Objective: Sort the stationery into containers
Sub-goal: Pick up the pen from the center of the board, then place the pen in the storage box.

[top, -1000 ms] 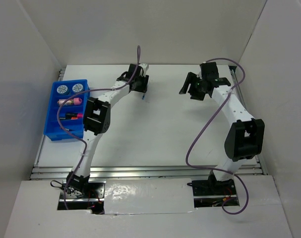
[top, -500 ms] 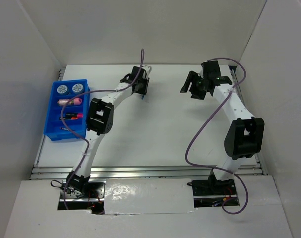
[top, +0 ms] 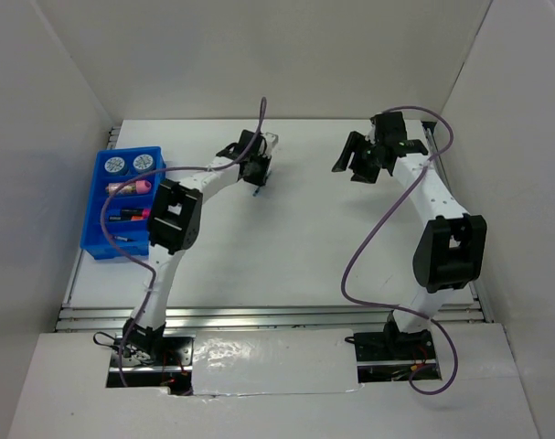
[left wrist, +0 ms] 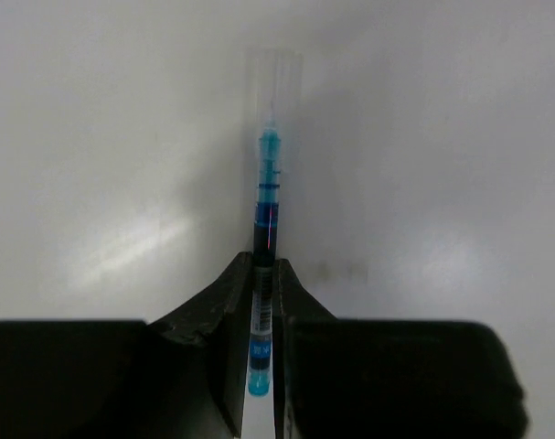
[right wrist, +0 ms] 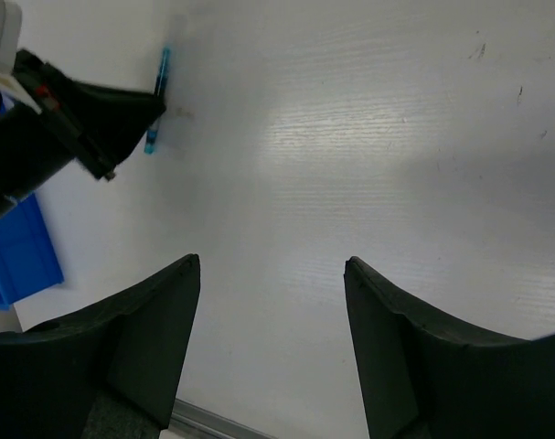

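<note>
White tabletop, walled by pale panels, is carrying a bright blue compartmented plastic tray point(top: 99, 249) at far left. Two round patterned tape rolls point(top: 113, 165) are sitting in its far cells, while the left arm's elbow is partly hiding the nearer cells. Toward mid-table, the left gripper point(left wrist: 263, 274) is pinching a thin blue pen point(left wrist: 267, 206) whose clear tip is fading into glare. Further right, the right gripper point(right wrist: 272, 265) is hanging with its jaws spread wide

A white desk point(top: 295, 247) is lying flat inside an enclosure. White walls point(top: 286, 55) are standing along its far, left and right sides. A metal rail point(top: 259, 315) is running along its near edge. Soft light is reflecting off the desk surface.
</note>
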You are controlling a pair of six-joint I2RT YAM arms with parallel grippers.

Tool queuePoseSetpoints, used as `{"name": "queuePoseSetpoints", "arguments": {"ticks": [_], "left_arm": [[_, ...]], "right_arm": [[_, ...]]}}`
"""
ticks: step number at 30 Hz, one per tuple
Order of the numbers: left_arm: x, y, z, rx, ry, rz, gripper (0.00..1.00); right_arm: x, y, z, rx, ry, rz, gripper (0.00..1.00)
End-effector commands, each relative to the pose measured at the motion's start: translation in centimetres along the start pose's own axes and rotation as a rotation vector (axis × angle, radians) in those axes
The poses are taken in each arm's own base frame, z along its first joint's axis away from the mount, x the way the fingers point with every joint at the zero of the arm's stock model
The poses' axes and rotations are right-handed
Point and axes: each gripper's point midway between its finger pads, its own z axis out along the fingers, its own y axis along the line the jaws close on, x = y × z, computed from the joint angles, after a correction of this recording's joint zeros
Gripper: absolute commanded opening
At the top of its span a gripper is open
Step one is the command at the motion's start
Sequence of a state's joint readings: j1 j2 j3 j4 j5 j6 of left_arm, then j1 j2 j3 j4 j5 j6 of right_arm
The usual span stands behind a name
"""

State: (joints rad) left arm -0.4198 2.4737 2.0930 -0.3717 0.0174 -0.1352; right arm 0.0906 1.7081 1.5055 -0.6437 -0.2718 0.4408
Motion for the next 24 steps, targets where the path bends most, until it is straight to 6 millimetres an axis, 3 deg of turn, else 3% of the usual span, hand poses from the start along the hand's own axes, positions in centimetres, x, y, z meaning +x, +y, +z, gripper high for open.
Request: {"name": "queuePoseSetpoints", "arguments": {"ticks": [1,2,3,4,5,6,7,8,9,11,12,14,15,16,17,19,20,21,22,24], "left_arm": [[2.5,-0.3,-4.5,0.120,0.032,-0.001,0.00],[-2.6,-0.5,-8.2,0.130,-0.140,0.035,0.00],[-2.4,0.2,-9.4,0.138,-0.161,0.069,0.00],[-5.0,-0.2,-13.0,0.173,-0.242,0.095,0.00],[-5.5,-0.1,-14.5,0.200,-0.251,0.109,0.00],[-6.5,1.5,-16.4,0.209,-0.280,0.170,0.00],[-7.5,0.2,-19.7,0.341,-0.323,0.222,0.00],[-7.1,0.4,-21.7,0.397,-0.310,0.270,0.00],[-7.0,2.8,-23.4,0.407,-0.322,0.253,0.00],[-6.9,4.0,-27.8,0.464,-0.366,0.305,0.00],[-6.9,6.1,-30.1,0.440,-0.398,0.327,0.00],[-5.0,9.1,-33.0,0.428,-0.402,0.415,0.00],[-3.9,12.0,-34.8,0.383,-0.407,0.449,0.00],[-1.9,12.6,-36.3,0.389,-0.380,0.576,0.00],[-0.4,14.7,-37.3,0.346,-0.347,0.602,0.00],[2.2,17.0,-38.1,0.295,-0.256,0.804,0.00],[4.4,17.7,-39.0,0.295,-0.194,0.755,0.00],[6.5,18.2,-38.6,0.299,-0.148,0.745,0.00],[8.3,19.8,-39.0,0.265,-0.113,0.808,0.00],[10.4,20.1,-39.9,0.236,-0.068,0.904,0.00]], "right_arm": [[-1.1,1.2,-2.3,-0.040,-0.053,-0.042,0.71],[-1.2,1.6,-2.8,-0.054,-0.067,-0.058,0.71],[-0.7,1.6,-2.8,-0.059,-0.059,-0.067,0.71],[-0.9,2.0,-3.4,-0.072,-0.078,-0.080,0.71],[-0.8,2.1,-3.5,-0.078,-0.079,-0.086,0.70],[-0.5,2.2,-3.6,-0.082,-0.078,-0.094,0.70],[-0.6,2.5,-4.0,-0.092,-0.089,-0.103,0.70],[-0.2,2.7,-3.9,-0.104,-0.079,-0.113,0.70],[0.0,2.8,-4.0,-0.109,-0.074,-0.117,0.70],[0.4,2.9,-3.9,-0.115,-0.069,-0.123,0.70],[0.5,3.3,-3.9,-0.125,-0.063,-0.129,0.70],[0.8,3.4,-3.8,-0.130,-0.057,-0.136,0.70],[0.9,3.6,-3.7,-0.135,-0.049,-0.140,0.70],[1.1,3.8,-3.6,-0.140,-0.044,-0.144,0.70],[1.1,4.0,-3.6,-0.144,-0.041,-0.146,0.70],[1.3,4.5,-3.3,-0.151,-0.029,-0.157,0.70],[1.6,4.4,-3.0,-0.146,-0.016,-0.156,0.70],[1.6,5.0,-3.0,-0.153,-0.015,-0.166,0.70],[1.7,5.1,-2.8,-0.152,-0.011,-0.169,0.69],[1.6,5.1,-2.7,-0.149,-0.010,-0.174,0.69]]}}
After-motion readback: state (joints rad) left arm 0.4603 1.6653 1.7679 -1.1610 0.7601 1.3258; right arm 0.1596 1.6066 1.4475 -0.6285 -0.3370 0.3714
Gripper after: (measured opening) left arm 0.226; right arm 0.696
